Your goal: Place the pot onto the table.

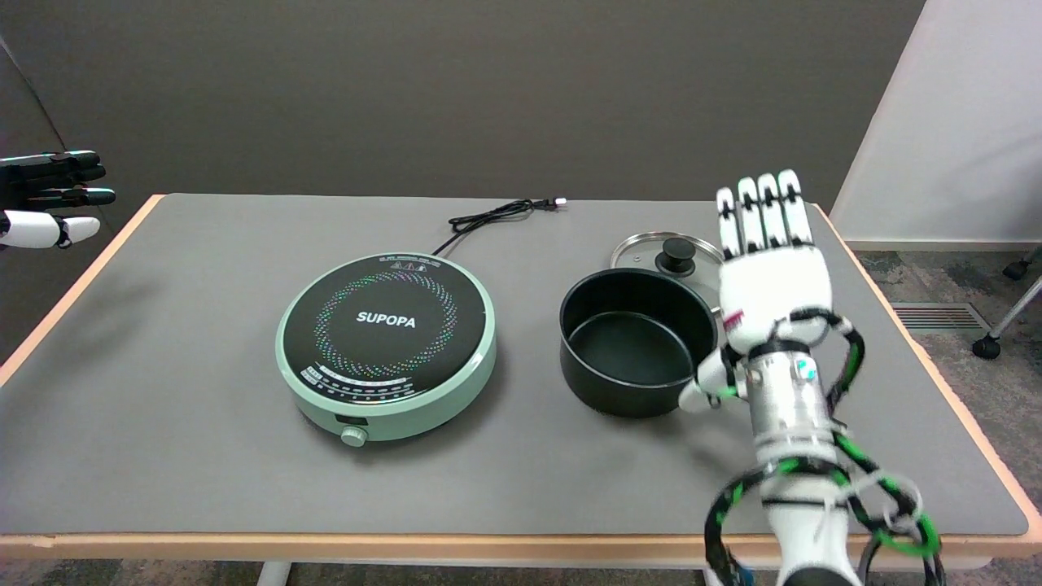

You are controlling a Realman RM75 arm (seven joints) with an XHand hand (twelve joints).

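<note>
A black pot (633, 342) stands upright and empty on the grey table mat (179, 407), to the right of the cooker. Its handle side is hidden behind my right hand (769, 277). That hand is just right of the pot, fingers stretched straight up and together, thumb low near the pot's right wall. It holds nothing; whether the thumb touches the pot I cannot tell.
A round mint-green SUPOPA induction cooker (387, 343) sits mid-table, its black cord (496, 216) running to the far edge. A glass lid (663, 251) with a black knob lies flat behind the pot. The idle left hand (49, 199) hangs at the upper left.
</note>
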